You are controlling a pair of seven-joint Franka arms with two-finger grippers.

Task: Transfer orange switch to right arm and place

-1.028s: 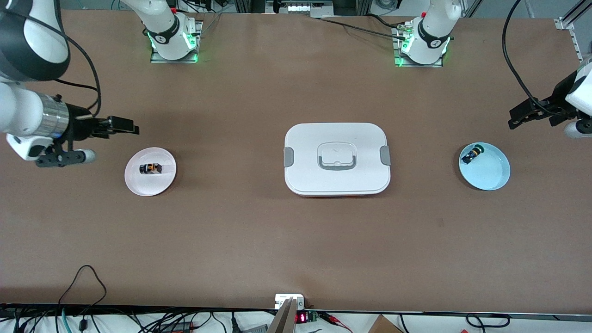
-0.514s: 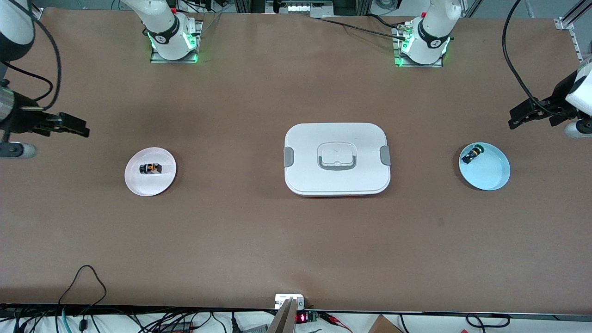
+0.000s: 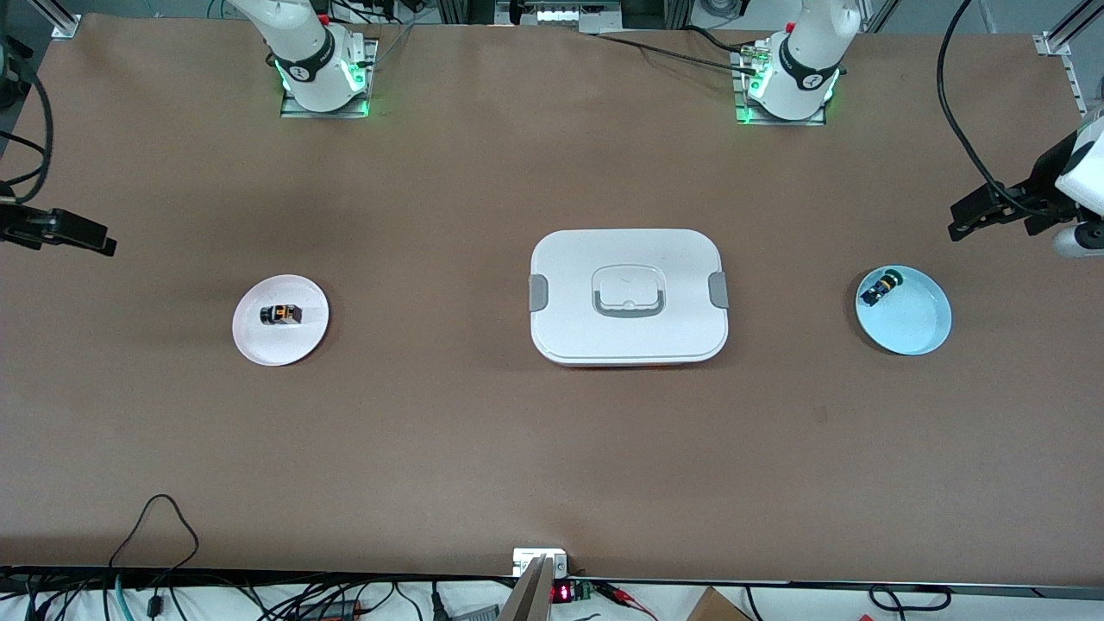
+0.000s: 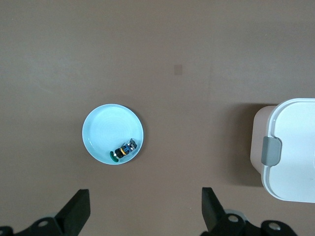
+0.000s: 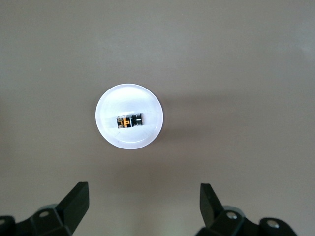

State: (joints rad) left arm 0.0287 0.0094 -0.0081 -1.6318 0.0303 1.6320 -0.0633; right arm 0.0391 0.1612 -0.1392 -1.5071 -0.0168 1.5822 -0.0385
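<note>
The orange switch [image 3: 282, 314], black with an orange block, lies on its side on a small white plate [image 3: 302, 343] toward the right arm's end of the table. It also shows in the right wrist view [image 5: 129, 121] on that plate [image 5: 129, 139]. My right gripper [image 3: 86, 239] is open and empty, up over the table's edge at its own end, well apart from the plate; its jaws stand wide in the right wrist view [image 5: 144, 206]. My left gripper [image 3: 979, 214] is open and empty, held still over its end of the table, and shows in the left wrist view [image 4: 146, 211].
A white lidded box [image 3: 628, 296] with grey clips sits mid-table. A light blue plate [image 3: 914, 323] toward the left arm's end holds a small black switch with a green cap [image 3: 881, 287]. The left wrist view shows that plate [image 4: 103, 128] and the box's corner [image 4: 290, 147].
My right arm has drawn back from beside the white plate toward the table's edge at its own end. The orange switch stays on the plate. The left arm has not moved.
</note>
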